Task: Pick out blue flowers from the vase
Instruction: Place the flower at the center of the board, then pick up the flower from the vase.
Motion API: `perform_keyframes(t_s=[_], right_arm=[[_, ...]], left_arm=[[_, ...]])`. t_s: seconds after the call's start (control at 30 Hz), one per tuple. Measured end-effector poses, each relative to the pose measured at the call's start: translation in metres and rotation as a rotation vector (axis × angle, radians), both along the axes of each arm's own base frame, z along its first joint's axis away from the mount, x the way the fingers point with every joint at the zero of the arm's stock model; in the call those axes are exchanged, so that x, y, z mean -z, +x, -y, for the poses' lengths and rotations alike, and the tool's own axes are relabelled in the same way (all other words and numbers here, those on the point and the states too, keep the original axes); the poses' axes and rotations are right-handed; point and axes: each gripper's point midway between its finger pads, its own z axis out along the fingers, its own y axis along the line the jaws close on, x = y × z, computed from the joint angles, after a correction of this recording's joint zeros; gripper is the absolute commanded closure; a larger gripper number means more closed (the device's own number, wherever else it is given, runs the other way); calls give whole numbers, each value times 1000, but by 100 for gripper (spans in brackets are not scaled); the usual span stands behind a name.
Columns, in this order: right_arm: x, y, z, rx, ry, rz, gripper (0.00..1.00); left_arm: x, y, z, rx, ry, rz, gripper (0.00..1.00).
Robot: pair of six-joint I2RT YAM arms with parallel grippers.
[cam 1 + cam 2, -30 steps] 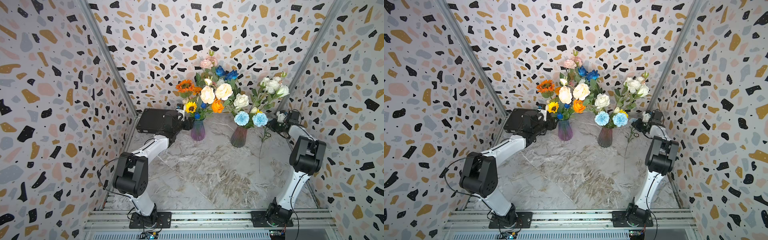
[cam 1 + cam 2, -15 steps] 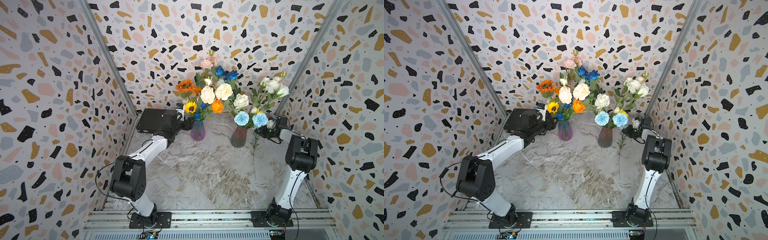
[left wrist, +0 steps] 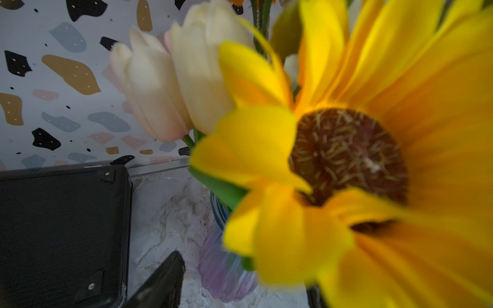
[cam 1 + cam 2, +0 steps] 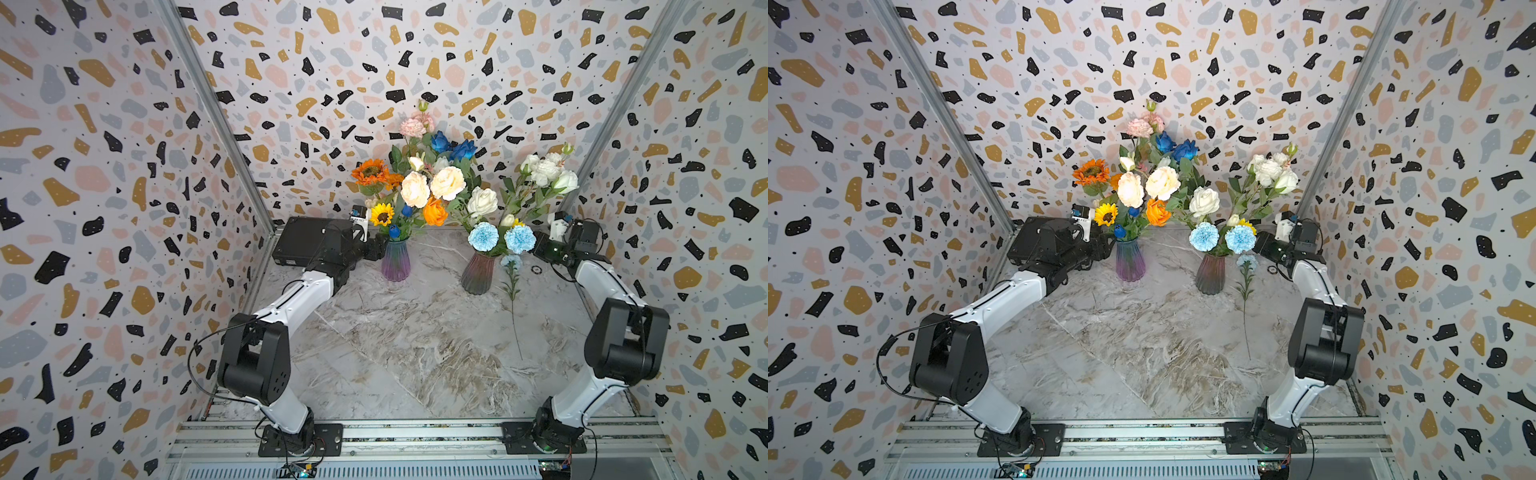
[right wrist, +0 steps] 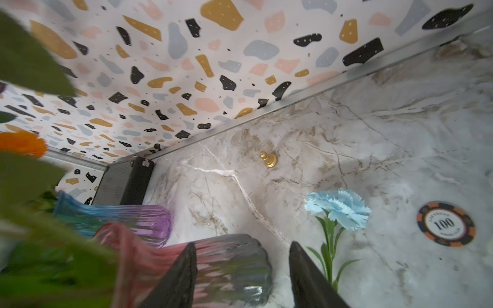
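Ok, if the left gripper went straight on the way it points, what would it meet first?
Probably the purple vase, which sits just ahead between the left gripper's open fingers; the yellow sunflower head hangs above that line, though depth is unclear.

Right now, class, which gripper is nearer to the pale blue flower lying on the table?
Right. The right gripper is close beside the pale blue flower; the left gripper is across the table, at the purple vase.

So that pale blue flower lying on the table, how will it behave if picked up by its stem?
The pale blue flower is probably light: thin stem, ruffled head. Held far down the long stem, it may sag or swing. Leaves should stop it rolling.
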Motion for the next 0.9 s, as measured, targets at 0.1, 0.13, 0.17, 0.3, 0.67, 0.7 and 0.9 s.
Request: perform_keyframes(t_s=[0.1,0.13,0.17,0.3,0.67,0.7,0.9], right_arm=[[-3,-31,-29,-31,-45,16,44],[1,-44,-44,-52,-60,14,44],[5,-55,-55,-66,-74,13,44],[24,-112,-93,-120,-130,-16,45],[33,-192,-148,-223,-258,3,45],[36,-194,-151,-228,-269,-4,45],[58,-215,-202,-383,-355,-7,45]], left_arm=[[11,4,1,1,6,-22,30],[15,6,2,1,8,-30,30],[16,7,3,6,1,-29,30],[15,9,5,6,-7,-24,30],[15,11,5,6,-9,-23,30],[14,11,5,7,-9,-22,30],[13,11,5,7,-10,-20,30]])
